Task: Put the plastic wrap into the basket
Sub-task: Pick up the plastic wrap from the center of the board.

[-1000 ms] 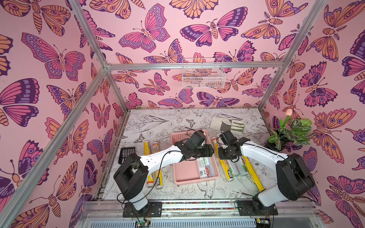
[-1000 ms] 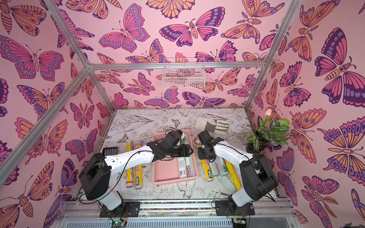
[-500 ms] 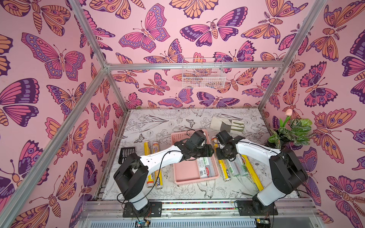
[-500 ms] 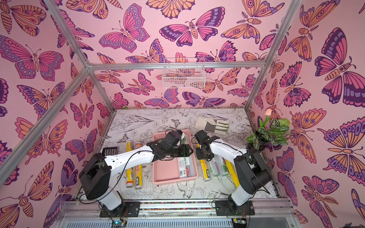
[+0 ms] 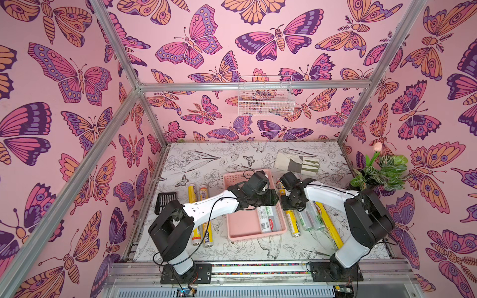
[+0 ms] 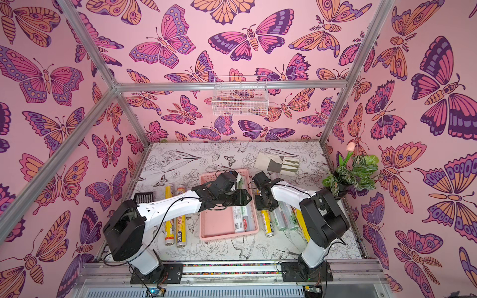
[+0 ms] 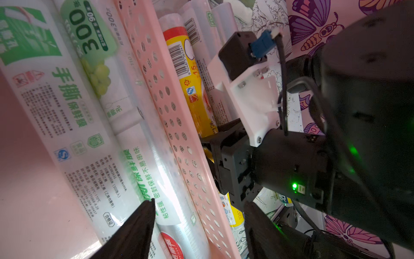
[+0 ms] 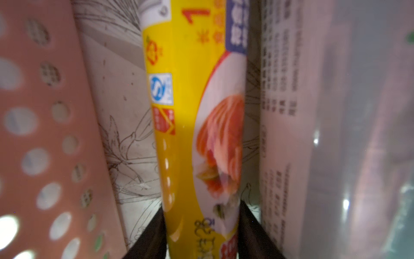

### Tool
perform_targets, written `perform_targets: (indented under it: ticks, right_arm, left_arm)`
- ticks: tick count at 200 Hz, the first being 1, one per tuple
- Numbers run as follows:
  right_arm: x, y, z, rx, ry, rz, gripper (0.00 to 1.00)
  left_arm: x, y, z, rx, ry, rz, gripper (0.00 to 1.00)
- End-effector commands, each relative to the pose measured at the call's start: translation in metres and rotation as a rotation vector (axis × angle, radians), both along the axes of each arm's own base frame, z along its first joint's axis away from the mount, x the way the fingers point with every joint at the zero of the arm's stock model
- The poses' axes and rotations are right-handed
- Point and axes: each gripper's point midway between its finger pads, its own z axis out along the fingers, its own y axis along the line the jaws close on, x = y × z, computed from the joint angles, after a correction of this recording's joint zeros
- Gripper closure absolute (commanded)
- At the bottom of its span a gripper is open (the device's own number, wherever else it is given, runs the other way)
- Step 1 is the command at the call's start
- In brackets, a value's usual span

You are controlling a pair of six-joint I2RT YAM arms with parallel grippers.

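Observation:
The pink basket lies mid-table with two clear green-printed rolls of plastic wrap along its right side. My left gripper hangs open over that side. One finger is inside by a clear roll, the other is outside the perforated wall. My right gripper is down on a yellow roll lying on the table beside the basket, its fingers against both sides of the roll. More rolls lie to the right and left.
A black slotted scoop lies at the left edge. A grey-white glove is behind the basket. A potted plant stands at the right wall. A white wire basket hangs on the back wall.
My right gripper has shifted a little to the left, toward the basket. The left arm has not moved.

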Motion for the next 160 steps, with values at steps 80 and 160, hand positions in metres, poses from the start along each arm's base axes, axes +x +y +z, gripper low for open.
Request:
perform_targets:
  ticks: [80, 160]
  right_arm:
    - [0.0, -0.004, 0.054, 0.054, -0.127, -0.02, 0.73]
    - [0.006, 0.02, 0.155, 0.331, -0.318, -0.057, 0.74]
  left_arm:
    - [0.0, 0.006, 0.006, -0.001, -0.02, 0.002, 0.32]
    - [0.009, 0.035, 0.039, -0.034, -0.161, 0.119, 0.31]
